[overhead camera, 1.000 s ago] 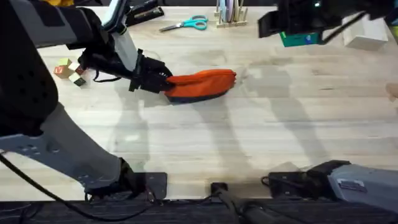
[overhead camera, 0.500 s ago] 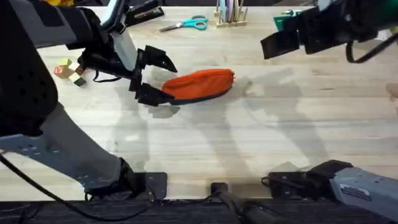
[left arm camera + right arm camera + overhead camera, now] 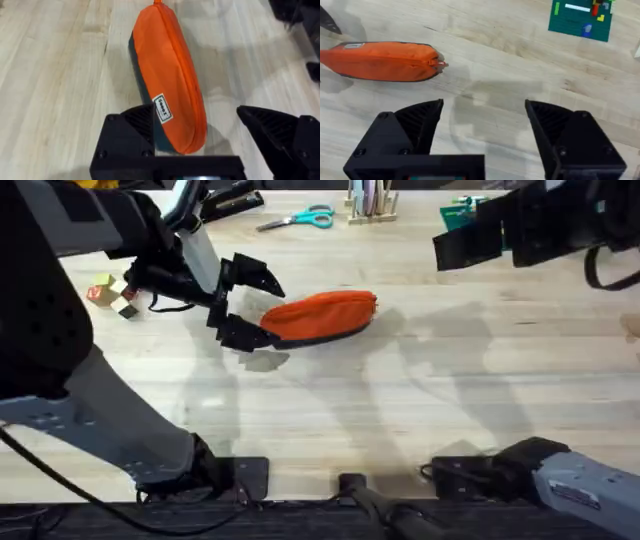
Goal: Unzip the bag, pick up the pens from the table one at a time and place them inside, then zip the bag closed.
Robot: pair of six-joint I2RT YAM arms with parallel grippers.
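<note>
The orange bag (image 3: 322, 315) lies on the table (image 3: 400, 410) left of centre, its zipper closed along the top and its pull tab (image 3: 441, 64) at the right end. My left gripper (image 3: 252, 307) is open at the bag's left end, one finger on either side, gripping nothing. In the left wrist view the bag (image 3: 170, 85) runs away from the spread fingers (image 3: 131, 129). My right gripper (image 3: 485, 117) is open and raised high over the table's right half, well to the right of the bag (image 3: 380, 61). The pens are out of view.
Teal-handled scissors (image 3: 300, 220) and a stand of upright sticks (image 3: 366, 204) sit at the table's far edge. Small wooden blocks (image 3: 110, 292) lie at the far left. A green board (image 3: 580, 20) sits at the back right. Bare wood stretches in front of the bag.
My left gripper opened and let go of the bag's left end; the bag settled flat. The right arm drew away toward the right.
</note>
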